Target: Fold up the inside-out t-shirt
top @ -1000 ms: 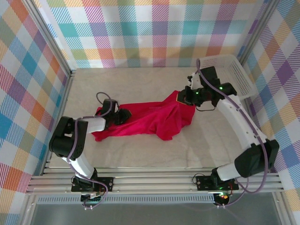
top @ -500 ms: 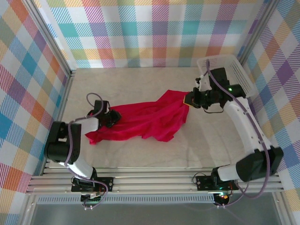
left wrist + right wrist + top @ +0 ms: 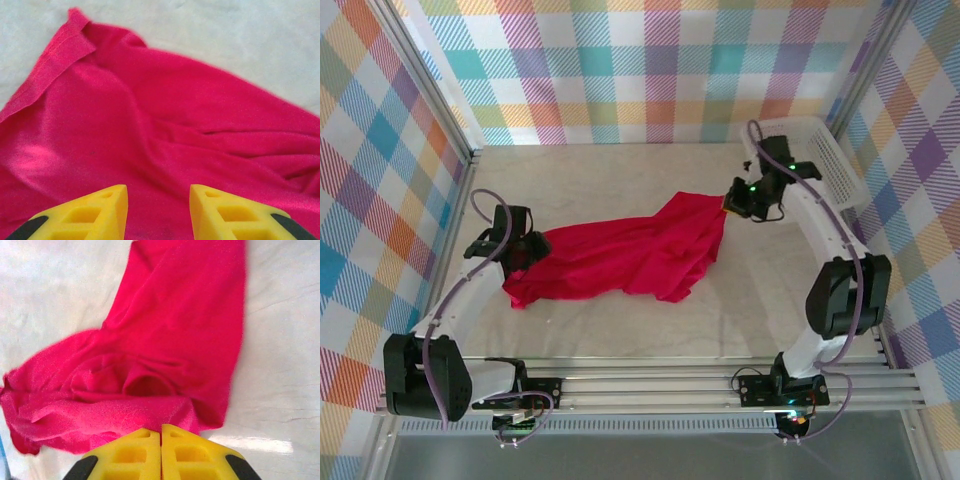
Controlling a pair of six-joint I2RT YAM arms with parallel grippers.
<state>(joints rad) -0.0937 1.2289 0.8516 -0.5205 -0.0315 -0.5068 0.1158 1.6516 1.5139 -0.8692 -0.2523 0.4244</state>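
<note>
**A:** Well, start at the right gripper [image 3: 161, 429]. What are its fingers doing?

**B:** They're clenched. The two yellow fingers [image 3: 134, 446] are pressed flat together with no gap, and an edge of the inside-out t-shirt [image 3: 185, 315] is pinched at their tips. The crimson cloth bunches into folds just past them, then fans out across the pale table [image 3: 620, 180].

**A:** And the left gripper [image 3: 157, 190]?

**B:** It's released. Its yellow fingers [image 3: 100, 210] stand apart with nothing between them, and the shirt's fabric lies under the gap. Beyond the tips the cloth is rumpled, and a stitched hem [image 3: 52, 67] runs off toward the upper left, where bare table shows.

**A:** Where does the shirt sit overall?

**B:** From the top camera it stretches across the middle of the table, from the left gripper's end to the right one. The left end lies low and flat. The right end is drawn up to a peak at the clamped fingers, with a loose fold hanging below it.

**A:** Anything nearby?

**B:** A white mesh basket [image 3: 830, 160] sits in the far right corner, beside the right arm and apart from the shirt. Plaid walls [image 3: 650, 70] ring the table.
</note>
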